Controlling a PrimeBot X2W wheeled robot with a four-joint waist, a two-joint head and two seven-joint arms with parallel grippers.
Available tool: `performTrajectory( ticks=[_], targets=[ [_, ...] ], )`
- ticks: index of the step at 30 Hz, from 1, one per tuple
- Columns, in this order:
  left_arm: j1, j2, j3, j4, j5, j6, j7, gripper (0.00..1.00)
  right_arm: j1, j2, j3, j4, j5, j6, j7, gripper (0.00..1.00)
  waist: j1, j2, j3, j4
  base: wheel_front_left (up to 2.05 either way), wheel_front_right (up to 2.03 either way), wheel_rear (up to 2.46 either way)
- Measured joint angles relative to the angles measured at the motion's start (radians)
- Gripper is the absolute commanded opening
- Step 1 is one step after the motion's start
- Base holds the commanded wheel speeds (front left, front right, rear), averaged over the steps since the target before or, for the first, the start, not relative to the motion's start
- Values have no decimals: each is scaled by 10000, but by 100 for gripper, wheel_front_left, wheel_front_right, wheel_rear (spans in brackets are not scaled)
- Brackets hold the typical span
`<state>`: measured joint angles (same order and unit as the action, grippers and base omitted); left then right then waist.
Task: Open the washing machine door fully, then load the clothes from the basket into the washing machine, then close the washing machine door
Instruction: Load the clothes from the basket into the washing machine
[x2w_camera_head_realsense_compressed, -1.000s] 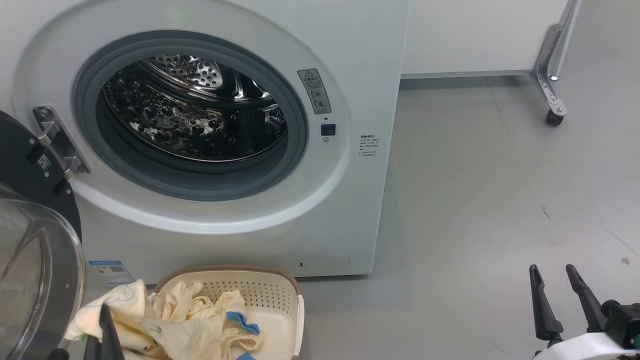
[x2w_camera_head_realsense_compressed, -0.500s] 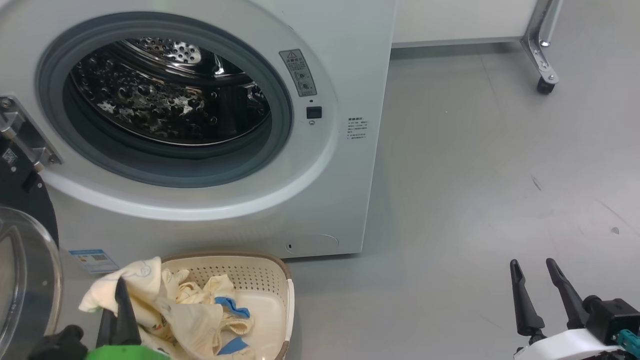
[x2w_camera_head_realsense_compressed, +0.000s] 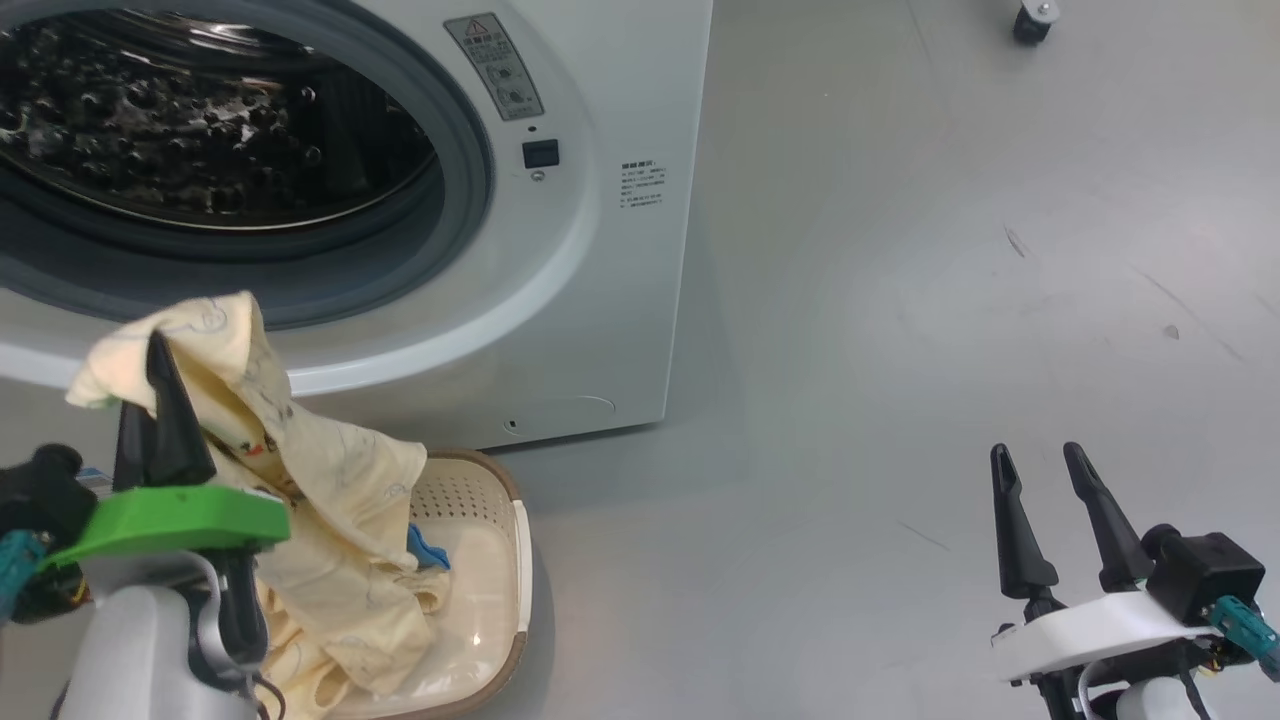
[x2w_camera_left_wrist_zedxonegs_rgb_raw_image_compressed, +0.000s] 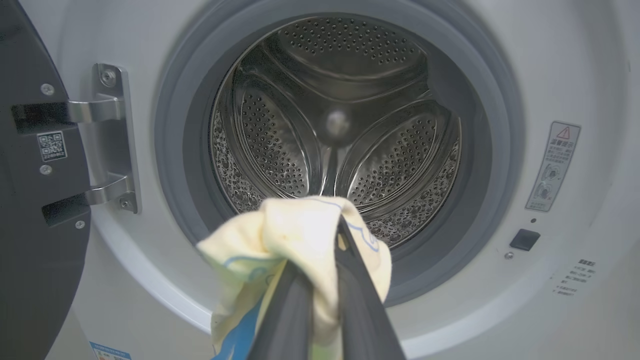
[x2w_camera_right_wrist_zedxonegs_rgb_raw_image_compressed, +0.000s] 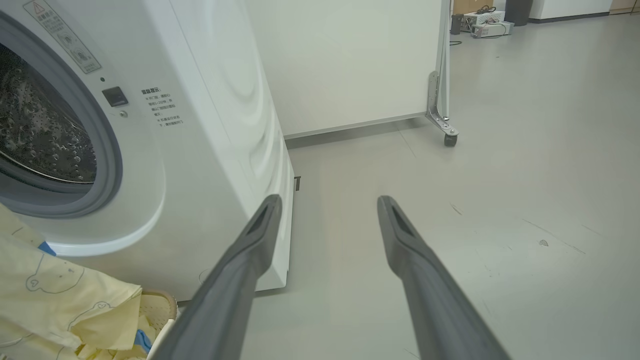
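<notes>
One cream-yellow garment (x2w_camera_head_realsense_compressed: 340, 470), thin bear outlines, draped

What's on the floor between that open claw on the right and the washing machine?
Nothing: in the head view, the stretch of grey floor between the right gripper and the washing machine is bare.

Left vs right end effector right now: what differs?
Left end effector is shut on the clothes; right end effector is open, empty. Left faces the washing machine opening; right is over the floor beside it. Left mount is green, right mount white. Both have long dark fingers.
</notes>
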<state>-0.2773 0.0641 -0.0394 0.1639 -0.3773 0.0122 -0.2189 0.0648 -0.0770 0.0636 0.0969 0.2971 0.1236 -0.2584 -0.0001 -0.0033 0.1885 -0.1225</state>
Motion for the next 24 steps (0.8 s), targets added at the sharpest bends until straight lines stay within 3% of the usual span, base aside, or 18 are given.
performTrajectory(
  ticks=[11, 24],
  targets=[
    [-2550, 554, 499, 627, 100, 299, 345, 0, -1174, 121, 686, -84, 219, 0, 0, 100, 1, 0, 1405, -767, 0, 0, 0],
    [-5184, 1603, 1097, 2128, 165, 493, 1034, 0, -1921, 167, 1666, 186, 491, 0, 0, 100, 2, 0, 2895, -1644, 0, 0, 0]
  ],
)
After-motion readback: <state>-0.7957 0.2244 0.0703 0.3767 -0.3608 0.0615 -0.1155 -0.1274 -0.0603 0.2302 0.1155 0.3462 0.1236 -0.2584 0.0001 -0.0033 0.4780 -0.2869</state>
